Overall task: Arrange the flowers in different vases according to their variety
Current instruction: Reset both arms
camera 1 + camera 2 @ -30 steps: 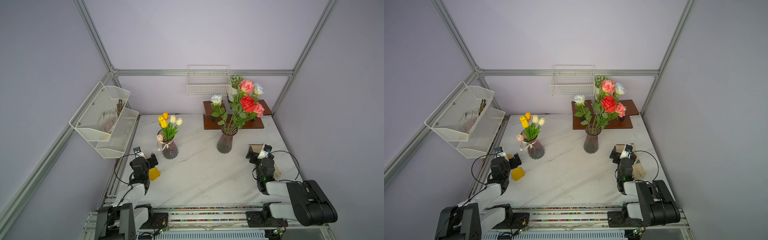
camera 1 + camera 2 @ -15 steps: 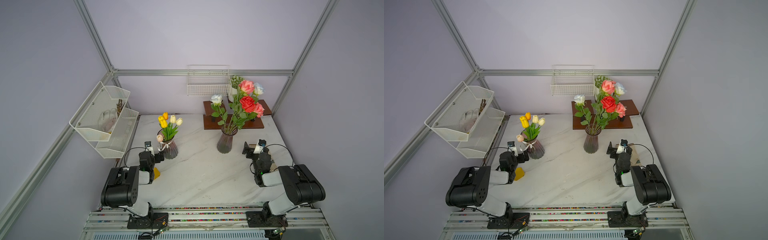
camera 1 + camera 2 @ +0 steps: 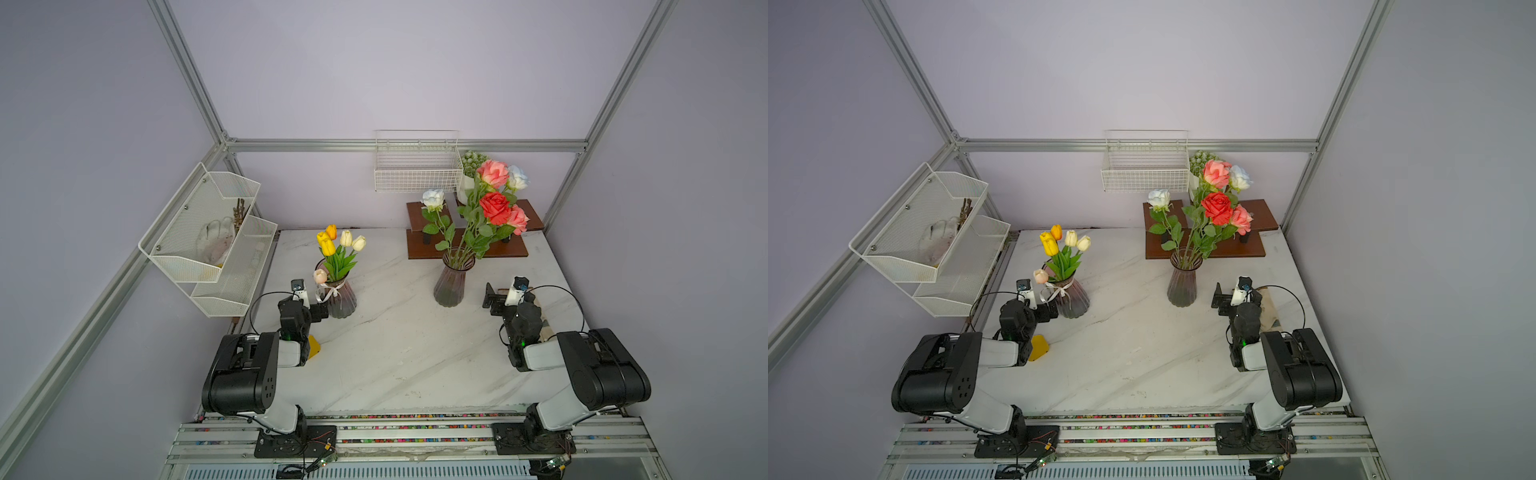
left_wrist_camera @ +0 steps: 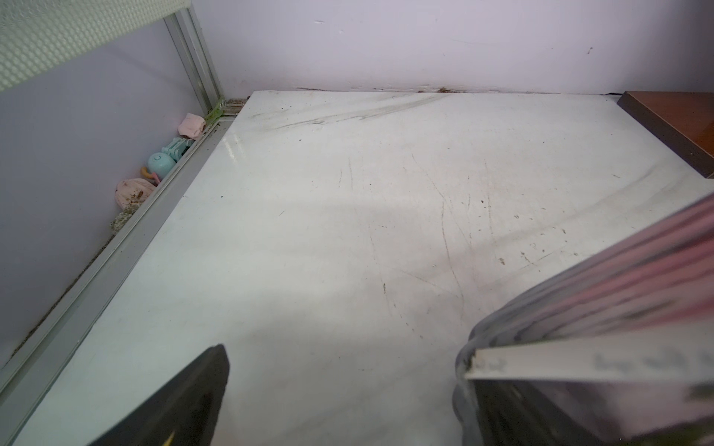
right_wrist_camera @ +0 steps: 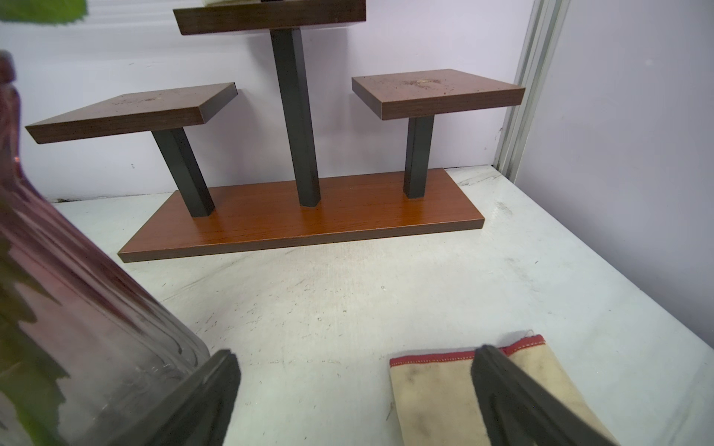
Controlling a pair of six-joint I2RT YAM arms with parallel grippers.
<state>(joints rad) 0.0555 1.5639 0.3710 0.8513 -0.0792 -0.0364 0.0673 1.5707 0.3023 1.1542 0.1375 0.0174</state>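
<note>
Both top views: left jaws open beside bow vase [image 3: 341, 297]; right jaws open beside slim vase [image 3: 451, 286]

No word, number or brand can be read anywhere. The nearest thing to writing is a line of dark script on the white ribbon [image 4: 579, 361] lying across the ribbed vase [image 4: 626, 293] in the left wrist view, and it is too blurred to make out a single letter. The strip [image 3: 415, 415] of coloured specks along the front edge of the desk [image 3: 395, 353] is too small to tell whether it carries signs.
</note>
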